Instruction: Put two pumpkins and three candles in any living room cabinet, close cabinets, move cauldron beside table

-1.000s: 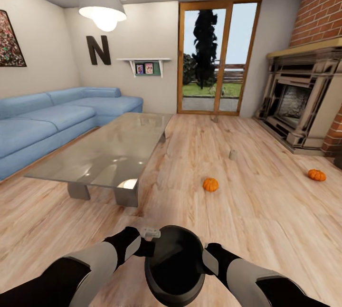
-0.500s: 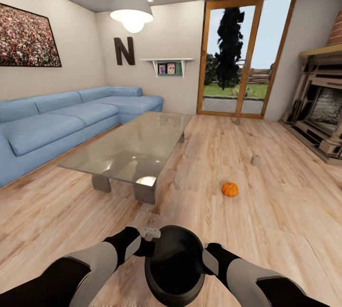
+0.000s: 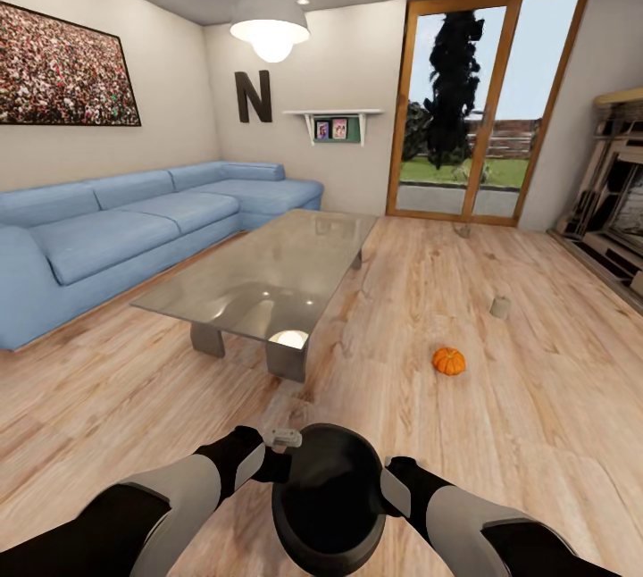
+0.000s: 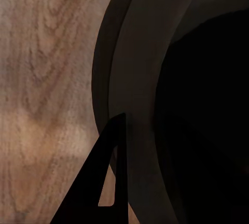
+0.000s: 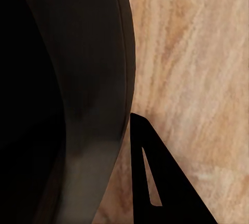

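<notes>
Between the two grippers, low in the head view, sits the round black cauldron (image 3: 326, 497) with its dark open mouth facing up — the left gripper (image 3: 271, 463) presses against its left flank and the right gripper (image 3: 393, 480) against its right. Each wrist view shows one dark triangular finger (image 4: 101, 182) lying just beside the cauldron's curved wall over the plank floor; whether either gripper's jaws are apart or clamped on the rim I cannot tell, since the second finger of each is hidden.

Far ahead and to the left of the left gripper, a long light-blue corner sofa (image 3: 125, 233) runs along the cream wall, with a wide speckled picture (image 3: 62, 68) hung above it. Ahead of the cauldron, slightly left, stands the rectangular glass-topped coffee table (image 3: 268, 278) on grey block legs, well apart from the cauldron. A white dome pendant lamp (image 3: 270, 19) hangs above it, and a black letter N (image 3: 253, 96) marks the back wall.

Ahead and to the right of the right gripper, a small ribbed orange pumpkin (image 3: 449, 361) rests on the pale wooden floor (image 3: 536, 434). Farther on, a short off-white candle (image 3: 501, 307) stands upright — beyond it, a second small object near the wood-framed glass door (image 3: 487, 104) is too small to identify. At the far right edge, the grey stone fireplace (image 3: 621, 202) is partly visible.
</notes>
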Controlling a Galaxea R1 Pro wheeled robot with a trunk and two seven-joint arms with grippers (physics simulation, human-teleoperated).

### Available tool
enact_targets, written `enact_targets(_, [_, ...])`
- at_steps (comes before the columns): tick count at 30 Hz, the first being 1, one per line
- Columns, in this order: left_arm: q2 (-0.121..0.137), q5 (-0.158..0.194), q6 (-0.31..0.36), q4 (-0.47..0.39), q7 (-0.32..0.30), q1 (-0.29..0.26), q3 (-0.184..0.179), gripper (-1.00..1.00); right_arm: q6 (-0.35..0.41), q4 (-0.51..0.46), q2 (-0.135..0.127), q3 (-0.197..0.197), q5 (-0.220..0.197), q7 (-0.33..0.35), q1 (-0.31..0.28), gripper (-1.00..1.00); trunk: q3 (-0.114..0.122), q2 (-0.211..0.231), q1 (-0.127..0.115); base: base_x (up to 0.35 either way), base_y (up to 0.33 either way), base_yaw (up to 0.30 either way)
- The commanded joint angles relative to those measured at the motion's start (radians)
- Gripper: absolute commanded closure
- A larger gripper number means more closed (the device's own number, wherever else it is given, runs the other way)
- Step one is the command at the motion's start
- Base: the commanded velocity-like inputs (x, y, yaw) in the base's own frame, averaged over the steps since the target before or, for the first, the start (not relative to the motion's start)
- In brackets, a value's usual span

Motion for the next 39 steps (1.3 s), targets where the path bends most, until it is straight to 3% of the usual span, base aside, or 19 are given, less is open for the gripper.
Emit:
enact_targets(1, [0.0, -0.019, 0.003, 0.002, 0.008, 0.0, -0.033, 1.0, -0.042, -0.014, 0.0, -0.035, 0.019, -0.004, -0.001, 1.0, -0.001, -0.001, 0.0, 0.0, 0.0, 0.002])
enact_targets(13, [0.0, -0.019, 0.003, 0.002, 0.008, 0.0, -0.032, 1.0, -0.047, -0.014, 0.0, -0.035, 0.019, -0.004, -0.001, 1.0, -0.004, -0.001, 0.0, 0.0, 0.0, 0.176])
enact_targets(25, [0.0, -0.019, 0.003, 0.002, 0.008, 0.0, -0.033, 1.0, -0.058, -0.014, 0.0, -0.035, 0.017, -0.003, -0.001, 1.0, -0.005, -0.001, 0.0, 0.0, -0.012, 0.016])
enact_targets(39, [0.0, -0.019, 0.003, 0.001, 0.008, 0.0, -0.033, 1.0, -0.06, -0.014, 0.0, -0.035, 0.019, -0.004, -0.001, 1.0, -0.005, -0.001, 0.0, 0.0, -0.254, 0.063])
